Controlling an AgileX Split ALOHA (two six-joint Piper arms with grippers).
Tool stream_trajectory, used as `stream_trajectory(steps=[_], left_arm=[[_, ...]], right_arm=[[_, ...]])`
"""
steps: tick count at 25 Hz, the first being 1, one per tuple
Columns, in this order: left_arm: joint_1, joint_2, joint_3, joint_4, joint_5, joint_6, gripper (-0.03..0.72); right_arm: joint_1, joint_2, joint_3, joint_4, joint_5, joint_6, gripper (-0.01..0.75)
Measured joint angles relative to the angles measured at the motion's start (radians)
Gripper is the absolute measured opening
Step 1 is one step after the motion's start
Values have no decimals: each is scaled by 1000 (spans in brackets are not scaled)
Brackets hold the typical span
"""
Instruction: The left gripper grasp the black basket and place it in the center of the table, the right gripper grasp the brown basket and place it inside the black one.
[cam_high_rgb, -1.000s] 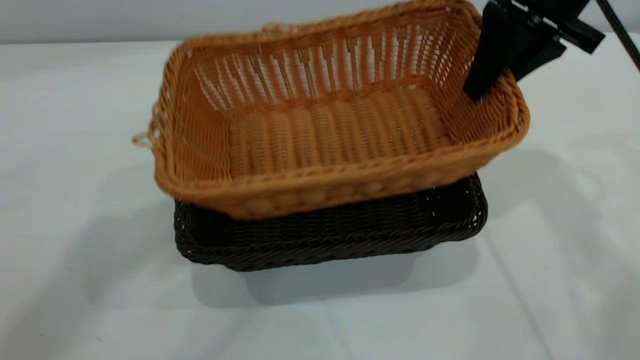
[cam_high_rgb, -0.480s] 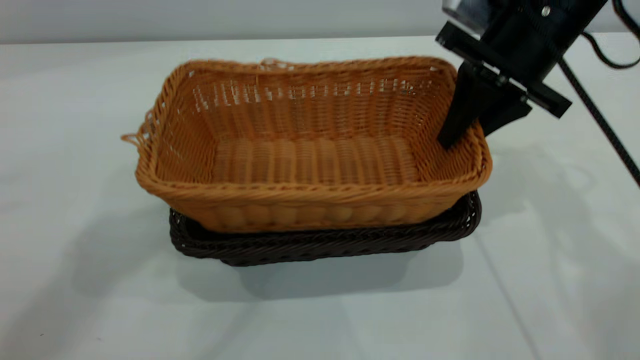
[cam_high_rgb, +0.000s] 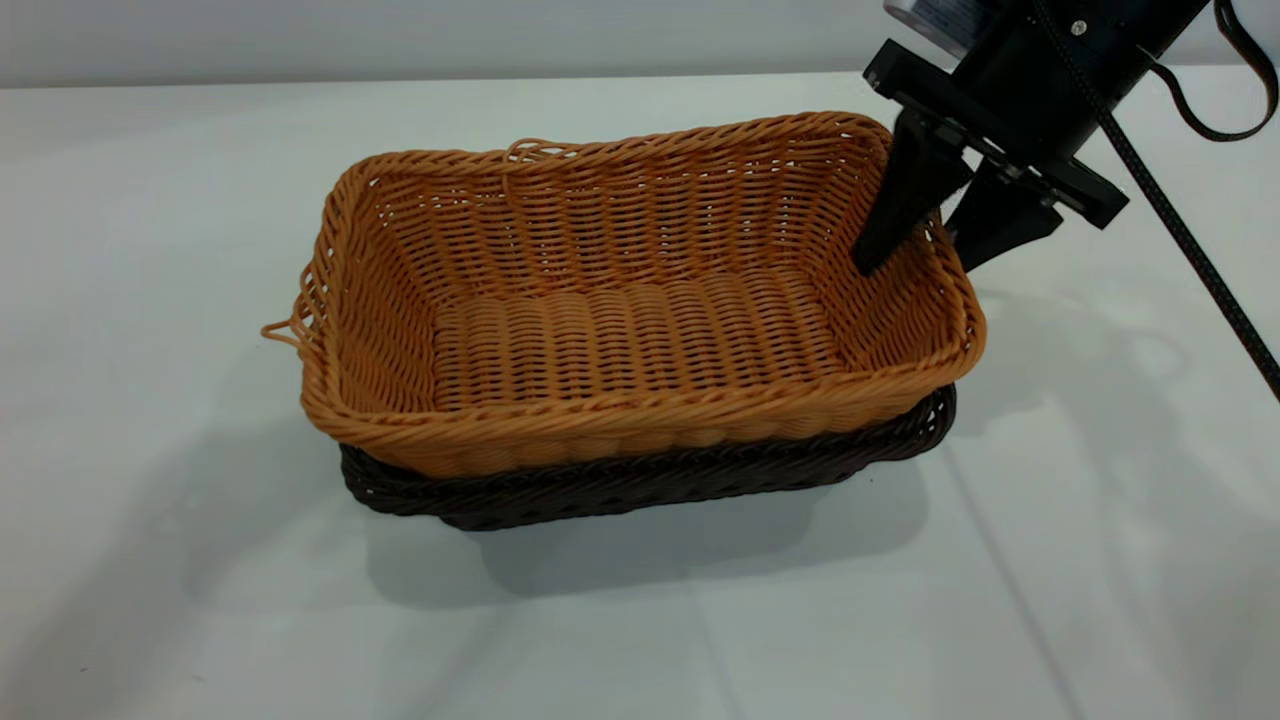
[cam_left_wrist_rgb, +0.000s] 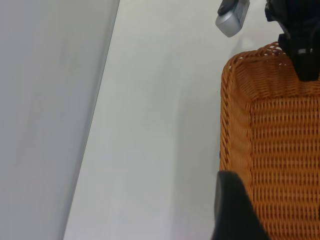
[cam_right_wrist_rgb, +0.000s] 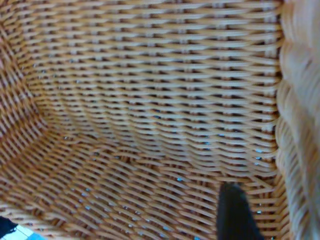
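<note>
White matte counter (cam_high_rgb: 150, 300) fills nearly the whole exterior view, with soft grey shadows spreading around the baskets and a faint crease running toward the lower right. Along the top edge of the frame a pale grey wall (cam_high_rgb: 400, 35) meets the counter's far edge; the left wrist view shows the same wall as a wide grey band down its left side.

Near the middle of the frame the brown basket (cam_high_rgb: 640, 330) sits nested inside the black basket (cam_high_rgb: 640, 490), of which only the dark braided rim and lower side show beneath the tan weave. A loose loop of strand (cam_high_rgb: 280, 330) sticks out at the brown basket's left end.

At the upper right, the right hand (cam_high_rgb: 925, 245) straddles the brown basket's right end wall, one finger inside and one outside, slightly parted with a small gap showing at the rim, so the grip looks loosened.

The left hand (cam_left_wrist_rgb: 235, 210) appears only as a blurred dark shape at the lower edge of the left wrist view, and I cannot tell how far open it is
</note>
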Motion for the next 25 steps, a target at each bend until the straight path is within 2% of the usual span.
stream_trajectory(steps=[3, 6, 10, 16, 25], left_arm=[[0, 0, 0, 0, 0, -1, 362], [0, 0, 0, 0, 0, -2, 362], [0, 0, 0, 0, 3, -2, 362], [0, 0, 0, 0, 15, -2, 362], [0, -57, 0, 3, 125, -10, 362]], right_arm=[[0, 0, -7, 1, 32, -7, 428], [0, 0, -38, -8, 91, -20, 465], [0, 0, -117, -81, 173, 1, 472], [0, -15, -250, -172, 190, 104, 472], [0, -292, -262, -283, 211, 203, 472]])
